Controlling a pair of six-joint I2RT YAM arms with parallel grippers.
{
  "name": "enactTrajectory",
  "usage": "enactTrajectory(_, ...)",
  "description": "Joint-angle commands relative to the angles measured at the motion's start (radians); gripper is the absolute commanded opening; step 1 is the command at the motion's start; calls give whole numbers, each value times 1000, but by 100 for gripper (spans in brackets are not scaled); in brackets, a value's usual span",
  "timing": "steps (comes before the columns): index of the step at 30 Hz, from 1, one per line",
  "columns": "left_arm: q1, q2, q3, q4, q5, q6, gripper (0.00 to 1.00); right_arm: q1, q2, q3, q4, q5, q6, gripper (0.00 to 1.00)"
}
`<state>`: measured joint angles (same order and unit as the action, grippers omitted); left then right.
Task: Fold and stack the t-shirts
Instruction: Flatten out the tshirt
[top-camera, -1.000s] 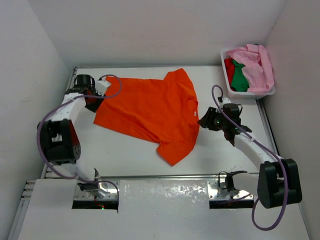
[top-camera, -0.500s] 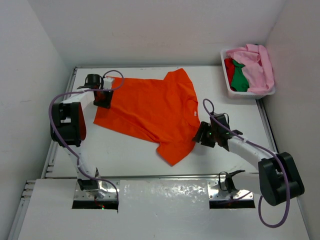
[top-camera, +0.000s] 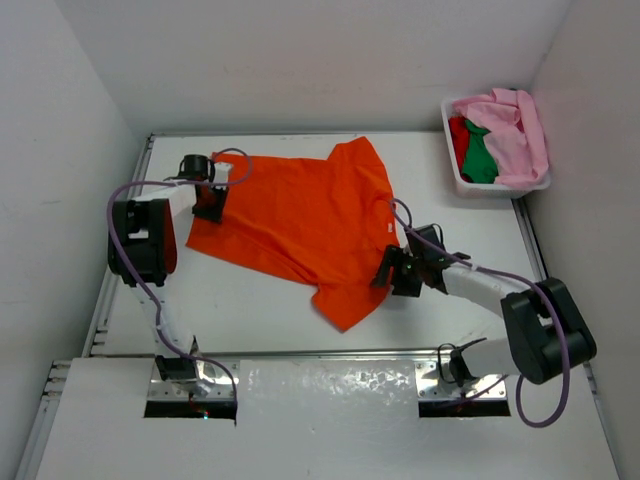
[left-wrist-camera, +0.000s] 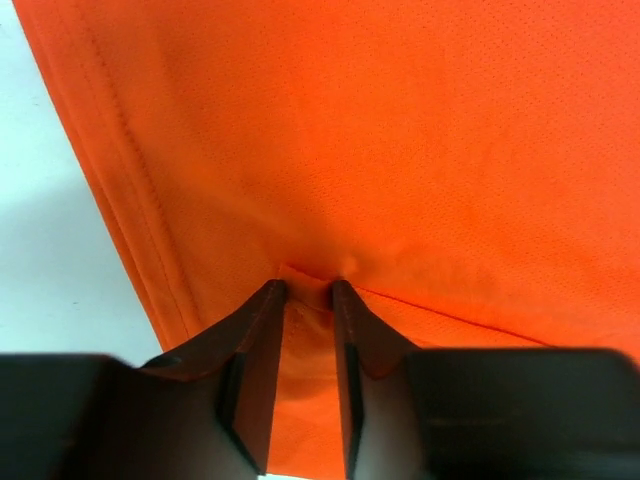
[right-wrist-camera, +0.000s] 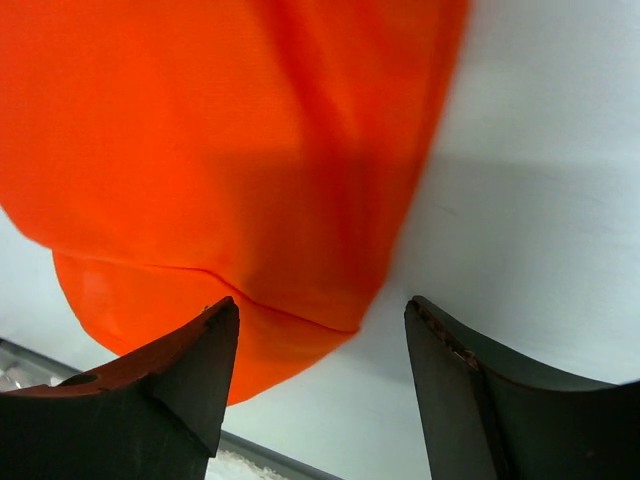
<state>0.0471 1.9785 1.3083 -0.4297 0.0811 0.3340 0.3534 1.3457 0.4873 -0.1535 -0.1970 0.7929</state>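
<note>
On the white worktop (top-camera: 250, 300) the orange t-shirt (top-camera: 300, 215) lies spread flat, and I judge it could drag askew or bunch if one end is lifted alone. The left pincer (left-wrist-camera: 308, 290) pinches a small ridge of cloth by the hem (top-camera: 196, 238), while the right pincer (right-wrist-camera: 320, 305) stands spread over the near sleeve (top-camera: 345, 305), gripping nothing. The shirt's long axis runs across the worktop, hem to the left and collar (top-camera: 385, 215) to the right.
</note>
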Motion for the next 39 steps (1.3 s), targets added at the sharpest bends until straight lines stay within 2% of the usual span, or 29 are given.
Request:
enactTrajectory(1, -6, 10, -3, 37, -76, -12, 23, 27, 58, 45, 5, -30, -35, 66)
enactTrajectory(2, -4, 8, -4, 37, -76, -13, 17, 27, 84, 42, 20, -41, -21, 66)
enactTrajectory(4, -6, -1, -9, 32, -69, -15, 13, 27, 110, 43, 38, -51, -12, 64)
enactTrajectory(5, -6, -4, -11, 34, -63, -13, 6, 27, 133, 48, 40, -47, -8, 60)
enactTrajectory(7, -6, -18, -24, 40, -53, -10, 0, 27, 151, 53, 70, -42, 3, 48)
enactTrajectory(8, -6, -23, -30, 52, -43, -9, 0, 27, 167, 51, 87, -39, 21, 43)
enactTrajectory(9, -6, -35, -37, 55, -35, -7, 0, 27, 174, 53, 100, -39, 34, 31)
enactTrajectory(11, -4, -49, -37, 54, -26, -9, 0, 27, 191, 62, 129, -42, 60, 20)
enactTrajectory(12, -4, -56, -34, 52, -26, -7, 0, 27, 207, 66, 135, -42, 65, 10)
enactTrajectory(14, -4, -93, -27, 55, -29, 3, 0, 25, 219, 94, 138, -21, 65, 0)
enactTrajectory(20, 8, -231, 15, 62, -47, 26, 0, -63, 237, 263, 60, 45, -15, 0)
enactTrajectory(24, 11, -309, 40, -12, -44, 60, 0, -152, 257, 397, -26, 31, -87, 0)
enactTrajectory(28, 11, -392, -41, -110, -6, 129, 0, -169, 283, 496, -200, 48, -231, 0)
enactTrajectory(31, 11, -446, -141, -216, 44, 213, 0, -169, 294, 504, -245, 56, -299, 0)
enactTrajectory(33, 11, -455, -177, -265, 97, 272, 7, -169, 306, 501, -245, 47, -310, 0)
enactTrajectory(34, 11, -461, -191, -315, 152, 330, 18, -169, 314, 504, -244, 39, -310, 0)
enactTrajectory(37, 11, -481, -210, -464, 282, 463, 33, -169, 342, 520, -225, 21, -311, 0)
enactTrajectory(39, 11, -492, -192, -568, 345, 567, 35, -169, 363, 545, -221, 5, -308, 0)
